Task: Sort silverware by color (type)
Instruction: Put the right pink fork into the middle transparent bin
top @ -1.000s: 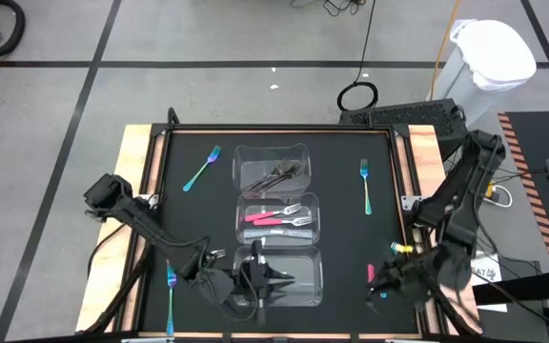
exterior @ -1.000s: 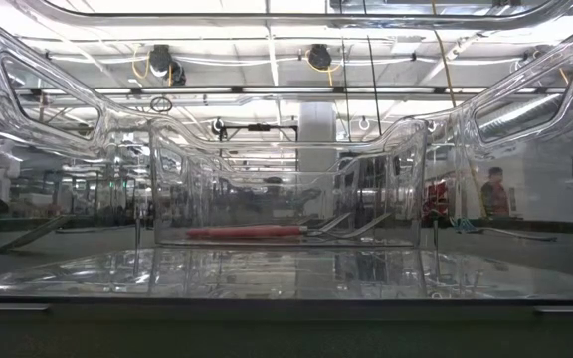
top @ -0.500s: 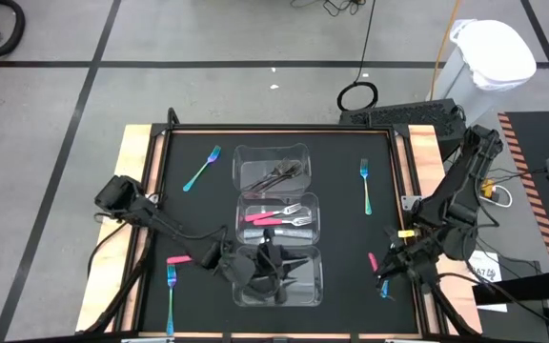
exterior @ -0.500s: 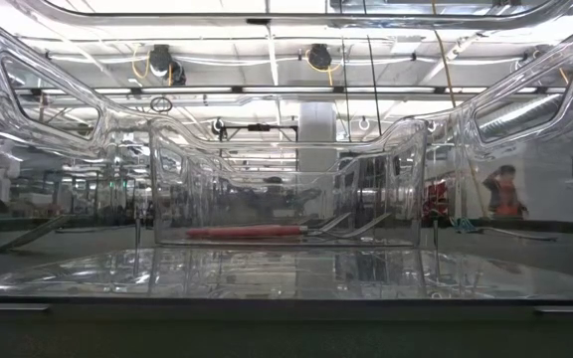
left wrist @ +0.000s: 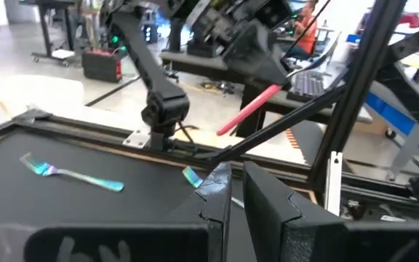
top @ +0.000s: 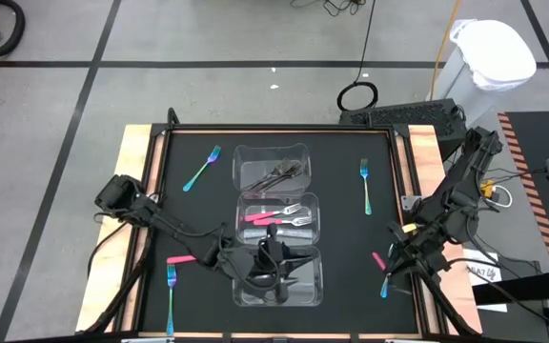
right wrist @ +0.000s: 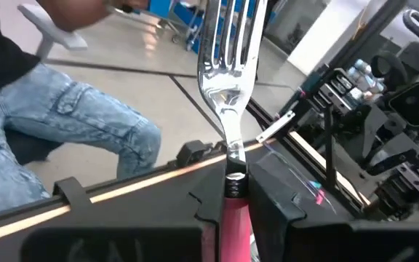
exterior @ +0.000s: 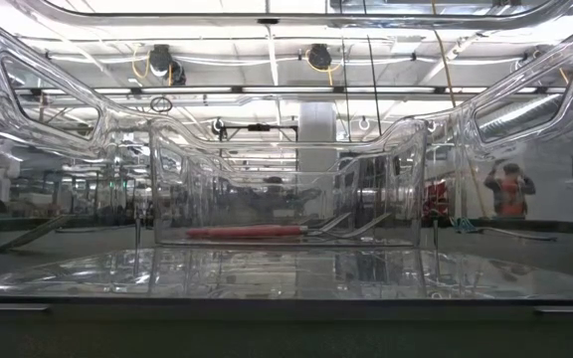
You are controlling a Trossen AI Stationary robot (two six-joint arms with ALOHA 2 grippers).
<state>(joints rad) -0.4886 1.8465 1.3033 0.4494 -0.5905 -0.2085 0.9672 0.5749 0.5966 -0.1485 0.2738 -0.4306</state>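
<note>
My right gripper (right wrist: 228, 193) is clamped on a pink fork (right wrist: 228, 87), tines up; it has lifted off the mat at the near right edge of the table (top: 151, 143) over the last second, so this one is picked and ready to carry left to the middle bin (top: 279, 217), where other pink forks lie. My left gripper (top: 273, 259) has swung in over the near bin (top: 305, 276), fingers nearly closed, and I see nothing in them. Grey forks (top: 282, 172) sit in the far bin. Loose blue forks are left: far left (top: 201, 168), far right (top: 366, 185), near left (top: 171, 286).
</note>
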